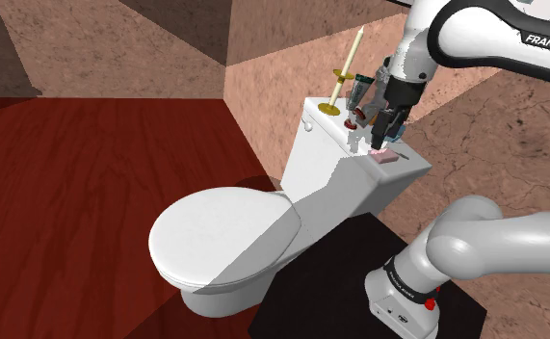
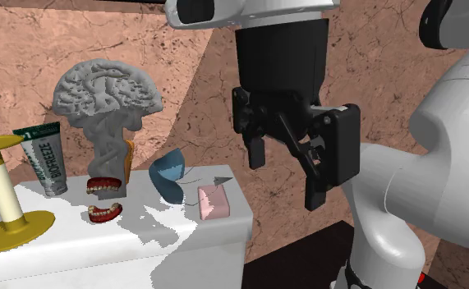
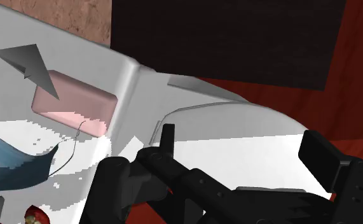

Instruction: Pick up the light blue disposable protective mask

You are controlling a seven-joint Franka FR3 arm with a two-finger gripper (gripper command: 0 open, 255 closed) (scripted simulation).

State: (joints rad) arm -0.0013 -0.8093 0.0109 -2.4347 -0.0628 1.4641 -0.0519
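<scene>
Currently the light blue mask (image 2: 168, 174) sits on the white toilet tank lid (image 2: 142, 236), below the jaws and off to one side, untouched. A pink block (image 2: 214, 201) lies just beside it, nearer the jaws. The jaws stand wide apart, empty, above the lid. Dentures (image 2: 103, 187) lie beyond the mask.

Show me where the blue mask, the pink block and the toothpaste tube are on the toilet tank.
blue mask (image 2: 167, 172), second exterior view, middle of its curved blue face.
pink block (image 2: 213, 201), second exterior view, centre of its front side.
toothpaste tube (image 2: 48, 160), second exterior view, on its printed label.
</scene>
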